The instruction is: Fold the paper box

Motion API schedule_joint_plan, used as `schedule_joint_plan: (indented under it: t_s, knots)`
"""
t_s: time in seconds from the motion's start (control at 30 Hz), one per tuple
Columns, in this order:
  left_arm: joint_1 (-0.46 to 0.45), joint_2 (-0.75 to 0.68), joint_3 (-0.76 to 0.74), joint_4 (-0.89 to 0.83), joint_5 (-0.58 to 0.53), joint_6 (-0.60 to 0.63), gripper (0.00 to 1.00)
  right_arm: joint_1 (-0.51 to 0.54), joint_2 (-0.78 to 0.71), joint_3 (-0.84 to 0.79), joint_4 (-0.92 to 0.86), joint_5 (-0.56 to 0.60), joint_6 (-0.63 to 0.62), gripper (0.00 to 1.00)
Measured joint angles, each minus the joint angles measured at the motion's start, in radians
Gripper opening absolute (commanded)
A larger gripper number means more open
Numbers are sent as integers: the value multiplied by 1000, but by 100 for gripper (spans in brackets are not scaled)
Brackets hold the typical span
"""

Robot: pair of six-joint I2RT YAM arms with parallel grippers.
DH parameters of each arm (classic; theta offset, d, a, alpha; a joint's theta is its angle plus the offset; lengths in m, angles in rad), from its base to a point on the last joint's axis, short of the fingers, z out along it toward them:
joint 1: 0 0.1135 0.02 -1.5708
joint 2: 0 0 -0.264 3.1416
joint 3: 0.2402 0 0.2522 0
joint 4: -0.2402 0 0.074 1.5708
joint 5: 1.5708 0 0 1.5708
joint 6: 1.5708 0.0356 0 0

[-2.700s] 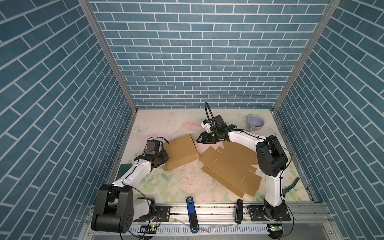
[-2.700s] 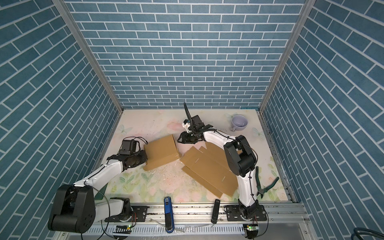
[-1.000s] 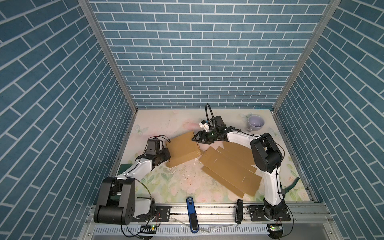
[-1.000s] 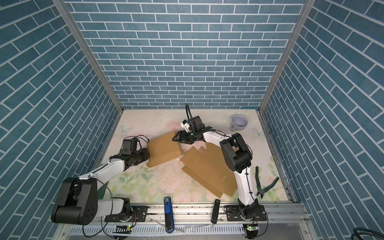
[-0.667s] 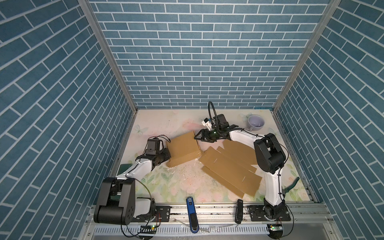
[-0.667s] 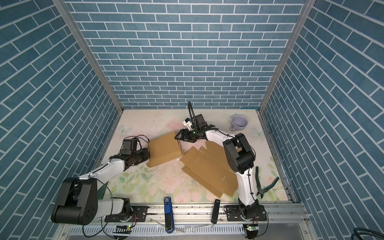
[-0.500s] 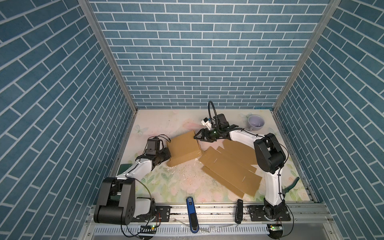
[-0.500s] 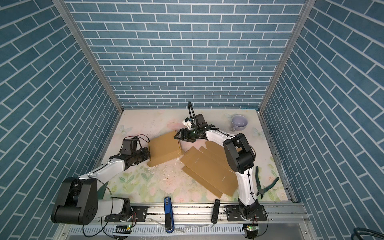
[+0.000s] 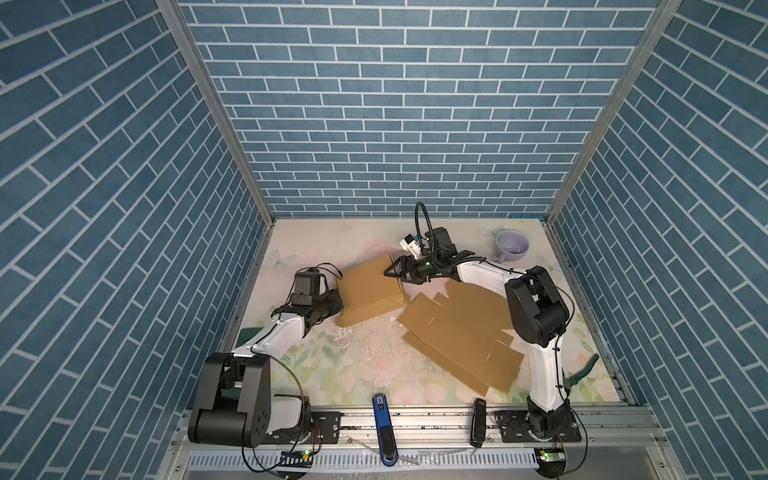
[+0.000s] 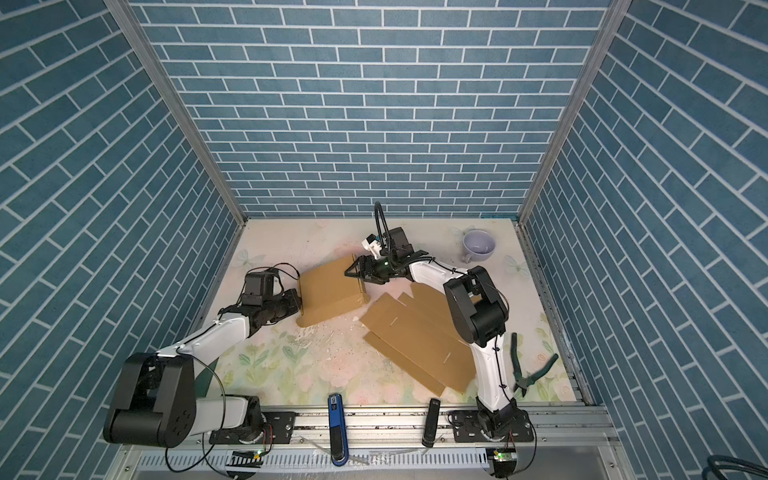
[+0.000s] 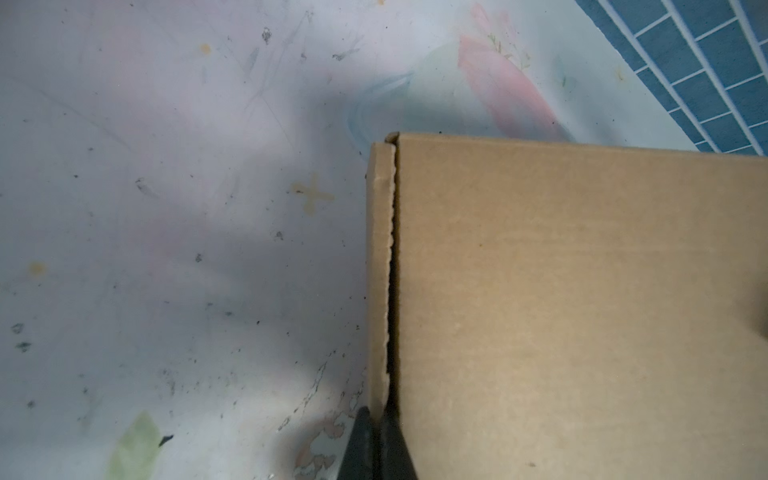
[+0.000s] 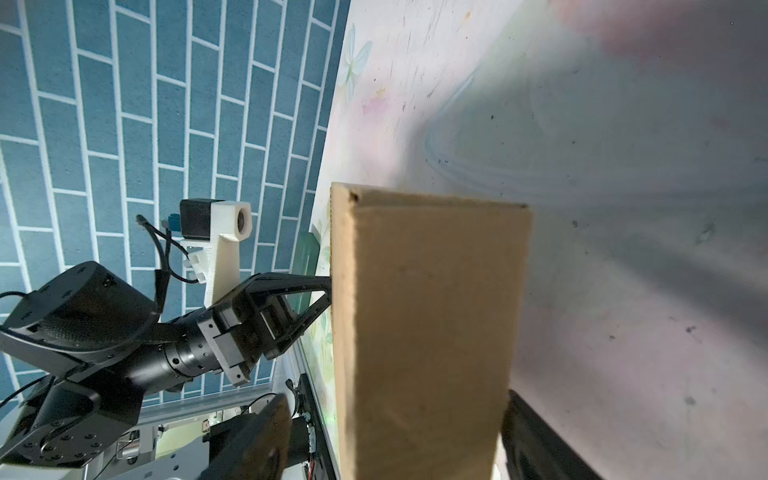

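Left gripper (image 9: 338, 306) pinched the brown cardboard box (image 9: 370, 286) wall, seemingly steadying it; right gripper (image 9: 392, 270), jaws apart, straddled the opposite end.

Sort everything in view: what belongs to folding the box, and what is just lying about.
In the job: box, left gripper pinching its edge, right gripper open around its end.
Lying about: flat cardboard, mug, pliers, blue tool.

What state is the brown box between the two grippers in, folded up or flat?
Folded up: the box stands as a block with raised sides, unlike the flat cardboard sheets beside it. Flap tucking: cannot tell.
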Motion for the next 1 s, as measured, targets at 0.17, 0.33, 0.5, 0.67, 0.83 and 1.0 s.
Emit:
schedule_joint_plan:
  t_s: [0.17, 0.33, 0.5, 0.67, 0.83, 1.0]
  knots:
    - [-22, 11, 26, 0, -1, 0, 4, 9, 0, 0, 4, -1, 5, 78]
    - [-59, 42, 53, 0, -6, 0, 4, 21, 0, 0, 15, -1, 16, 78]
    - [-86, 71, 90, -7, -43, 1, 4, 21, 0, -2, 50, 0, 51, 78]
    - [-101, 97, 104, -10, -72, 3, 6, 20, 0, -24, 85, 0, 79, 75]
    - [-108, 121, 124, -16, -89, 6, 8, 20, 0, -41, 97, 7, 92, 71]
    - [-115, 150, 153, -17, -112, 10, 10, 19, 0, -47, 105, 26, 106, 62]
